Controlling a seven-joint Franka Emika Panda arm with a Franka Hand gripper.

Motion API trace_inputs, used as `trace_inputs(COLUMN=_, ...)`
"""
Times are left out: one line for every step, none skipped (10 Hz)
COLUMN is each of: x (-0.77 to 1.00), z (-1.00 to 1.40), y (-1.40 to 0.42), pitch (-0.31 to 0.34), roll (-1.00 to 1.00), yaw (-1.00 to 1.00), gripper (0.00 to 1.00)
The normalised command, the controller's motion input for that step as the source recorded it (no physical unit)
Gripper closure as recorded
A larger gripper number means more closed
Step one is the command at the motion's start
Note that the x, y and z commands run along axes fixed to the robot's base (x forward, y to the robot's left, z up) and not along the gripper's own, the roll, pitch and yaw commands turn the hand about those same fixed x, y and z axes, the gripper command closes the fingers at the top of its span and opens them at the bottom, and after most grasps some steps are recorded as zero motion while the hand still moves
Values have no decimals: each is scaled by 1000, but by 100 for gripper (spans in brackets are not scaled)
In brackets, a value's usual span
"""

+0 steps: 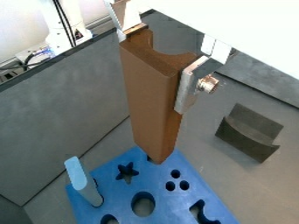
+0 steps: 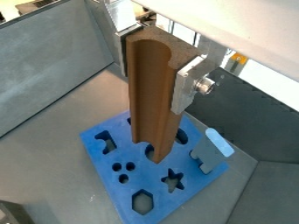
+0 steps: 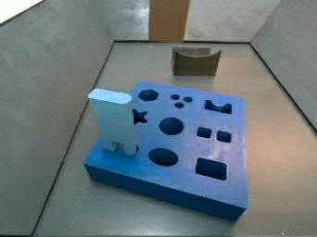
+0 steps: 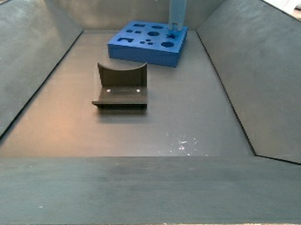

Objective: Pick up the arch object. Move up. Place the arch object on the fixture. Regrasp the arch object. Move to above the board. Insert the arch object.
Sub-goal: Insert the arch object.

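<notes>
Gripper (image 1: 163,66) plates of flat silver metal are clamped on the upper part of the arch object (image 1: 152,105), a long, smooth orange-brown block hanging upright with a rounded groove down one face (image 2: 152,87). Below its lower end lies the board (image 1: 158,188), a thick bright-blue slab pierced with circles, a star and squares. A pale blue pillar (image 3: 111,118) stands on one corner. Apart on the matte grey floor sits the fixture (image 4: 120,85), dark and U-notched.

Pale blue pillar (image 3: 111,119) standing upright at one corner of the blue slab, notched foot at its base, also seen in a wrist view (image 1: 76,175), grey floor (image 4: 153,132) all around, sloping grey walls (image 3: 50,83) on the sides
</notes>
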Motion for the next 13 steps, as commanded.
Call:
trace_inputs(x=1000, z=0, y=0, pitch=116, roll=9, yaw=0, gripper=100)
trace_inputs(x=1000, z=0, y=0, pitch=111, roll=0, yaw=-20, gripper=100)
trace_inputs(x=943, z=0, y=0, pitch=76, roll=0, yaw=-109, gripper=100)
trace_inputs(x=883, z=0, y=0, pitch=51, roll=4, yaw=-180, gripper=100)
trace_inputs(x=877, z=-237, y=-60, pitch=37, roll=63, yaw=-166, gripper=100)
trace_inputs(x=937, z=-389, y=-40, pitch=26, roll=106, yaw=-120, gripper=100)
trace_inputs(x=983, z=-480, y=-17, pitch=20, roll=136, yaw=-86, gripper=100)
trace_inputs(x=1000, z=-503, y=-14, pitch=23, roll=146, yaw=-54, gripper=100)
trace_inputs(x=1000, z=-483, y=-23, pitch=24, roll=134, yaw=-43, gripper=100)
trace_inputs(x=1000, z=-460, y=-34, pitch=21, roll=124, yaw=-49, gripper=100)
trace_inputs(x=1000, z=-411, y=-54, pitch=26, roll=109, yaw=-57, gripper=100)
trace_inputs(x=983, z=-389, y=-66, pitch=26, roll=99, yaw=-74, gripper=100)
trace_inputs(x=949, z=-349, y=-80, pitch=20, roll=81, yaw=-103, gripper=100)
